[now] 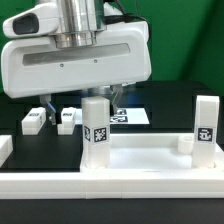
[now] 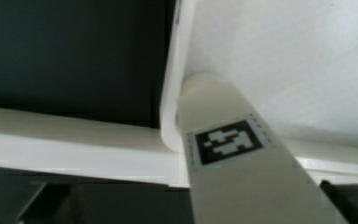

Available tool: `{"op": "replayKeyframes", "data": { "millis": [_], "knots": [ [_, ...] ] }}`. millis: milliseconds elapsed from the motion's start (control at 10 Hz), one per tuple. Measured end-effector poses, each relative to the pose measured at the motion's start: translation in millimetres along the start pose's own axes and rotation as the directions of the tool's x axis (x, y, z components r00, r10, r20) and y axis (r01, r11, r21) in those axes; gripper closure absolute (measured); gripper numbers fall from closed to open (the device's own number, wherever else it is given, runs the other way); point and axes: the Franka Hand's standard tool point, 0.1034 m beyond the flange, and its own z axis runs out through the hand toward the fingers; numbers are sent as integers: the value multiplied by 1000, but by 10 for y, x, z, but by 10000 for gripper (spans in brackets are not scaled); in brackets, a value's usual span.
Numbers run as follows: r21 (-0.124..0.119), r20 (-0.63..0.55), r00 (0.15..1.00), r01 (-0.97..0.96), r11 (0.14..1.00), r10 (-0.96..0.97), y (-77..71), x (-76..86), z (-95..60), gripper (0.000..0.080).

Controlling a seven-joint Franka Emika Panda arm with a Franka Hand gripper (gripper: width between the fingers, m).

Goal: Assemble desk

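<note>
Hand [image 1: 113, 97] hangs open over an upright leg [image 1: 97, 128] on the desk top [image 1: 150, 160]; the next move probably means gripping and turning this leg.

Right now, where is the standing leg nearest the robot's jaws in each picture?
Exterior view: the leg stands upright near the middle of the picture, tag facing us.
Wrist view: the leg, likely the same one, fills the middle, close up, tag showing.
Shared landmark: the white desk top at its foot.
</note>
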Motion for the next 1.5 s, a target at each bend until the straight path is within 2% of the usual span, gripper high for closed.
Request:
{"op": "replayKeyframes", "data": {
  "millis": [200,400,700,800,900,1100,1200,1300,1400,1500],
  "knots": [
    [2,-1,999,-47,999,47,-3,1,0,178],
    [3,-1,977,-212,977,212,-4,1,0,511],
    [2,0,919,-394,919,394,-10,3,-3,510],
    [-11,6,817,-577,817,577,-101,22,0,510],
    [-17,18,678,-734,679,734,-199,31,20,510],
    [-64,33,254,-965,256,967,-289,88,47,508],
    [-53,34,93,-994,95,995,-279,101,46,508],
    [-52,32,-8,-999,-6,999,-255,103,41,508],
    [-53,31,-11,-999,-10,999,-239,97,39,508],
    [-53,29,-82,-995,-80,996,-248,100,44,508]
  ]
}}
